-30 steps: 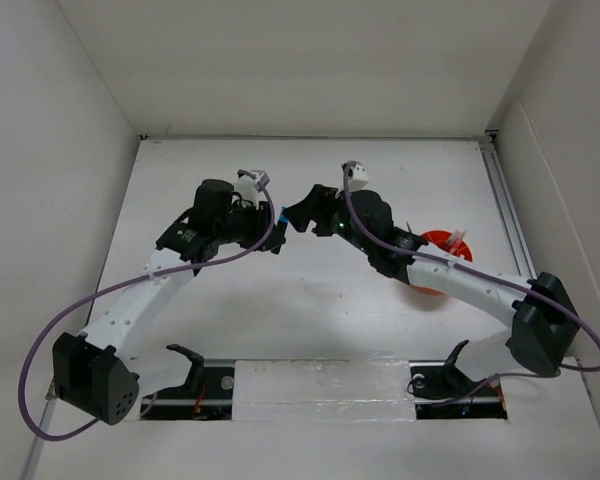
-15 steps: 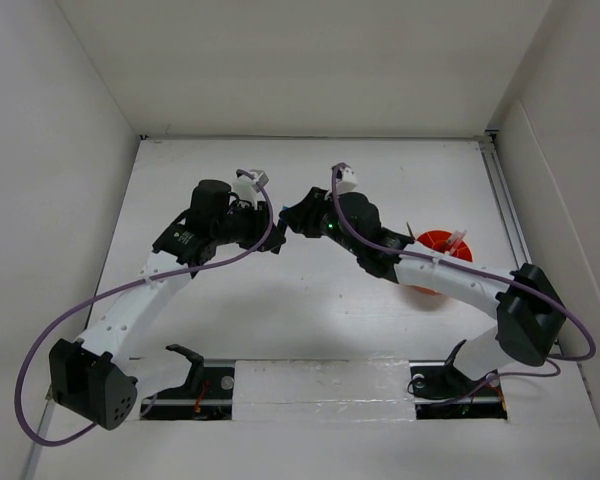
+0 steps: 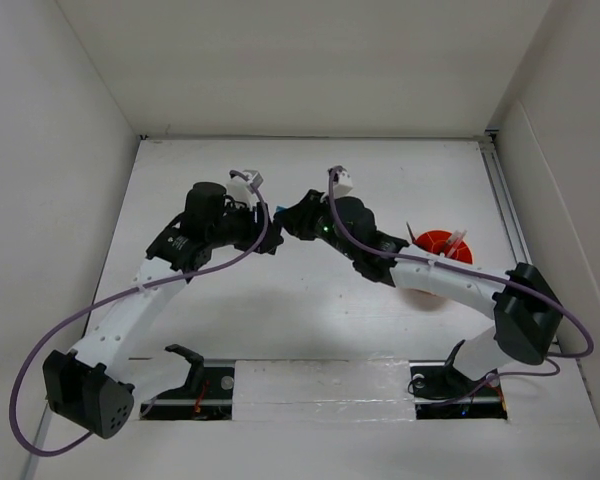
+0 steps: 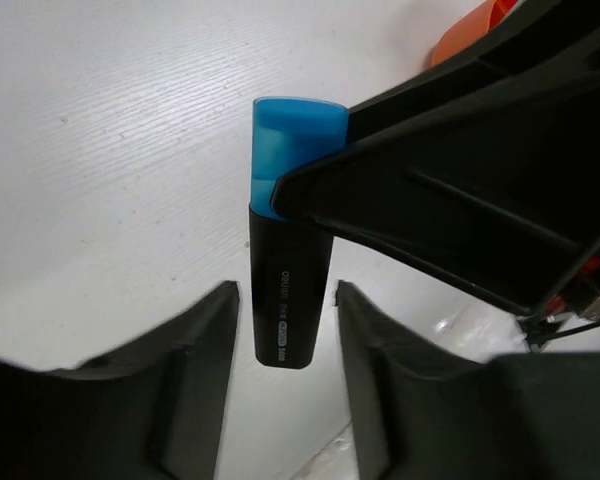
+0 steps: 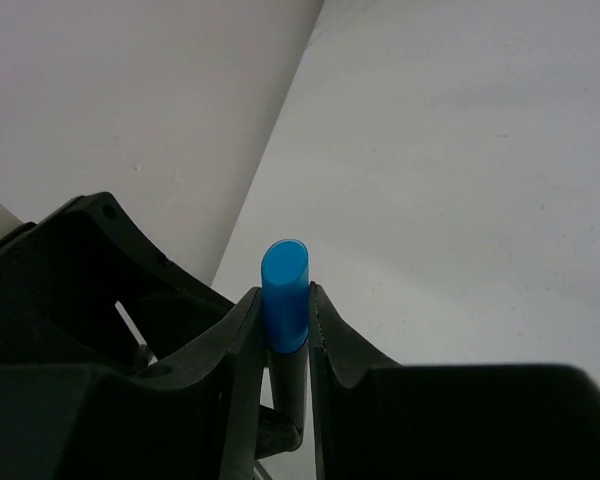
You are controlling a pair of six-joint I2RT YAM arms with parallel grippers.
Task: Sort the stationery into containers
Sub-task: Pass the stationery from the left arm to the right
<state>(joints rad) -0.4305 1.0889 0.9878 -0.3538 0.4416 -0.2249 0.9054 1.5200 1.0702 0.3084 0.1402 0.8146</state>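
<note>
A short marker with a black body and blue cap [image 4: 289,300] hangs in the air above the middle of the table [image 3: 310,300], between the two arms. My right gripper [image 5: 284,300] is shut on its blue cap [image 5: 285,285]. Either side of the black body sit the fingers of my left gripper [image 4: 285,315], which is open, with a gap on each side. In the top view the marker [image 3: 280,213] shows as a blue speck where the two grippers meet. The round orange cup [image 3: 442,250] stands at the right, partly behind my right arm, with a thin red pen [image 3: 411,232] and a pale piece sticking out.
White walls close in the table on the left, back and right. A metal rail [image 3: 508,215] runs along the right edge. Purple cables loop off both arms. The arm bases and a shiny strip [image 3: 320,385] lie at the near edge.
My right gripper has moved left and shut on the marker's blue cap. My left gripper's jaws have opened off the black body, and the left arm has shifted slightly left.
</note>
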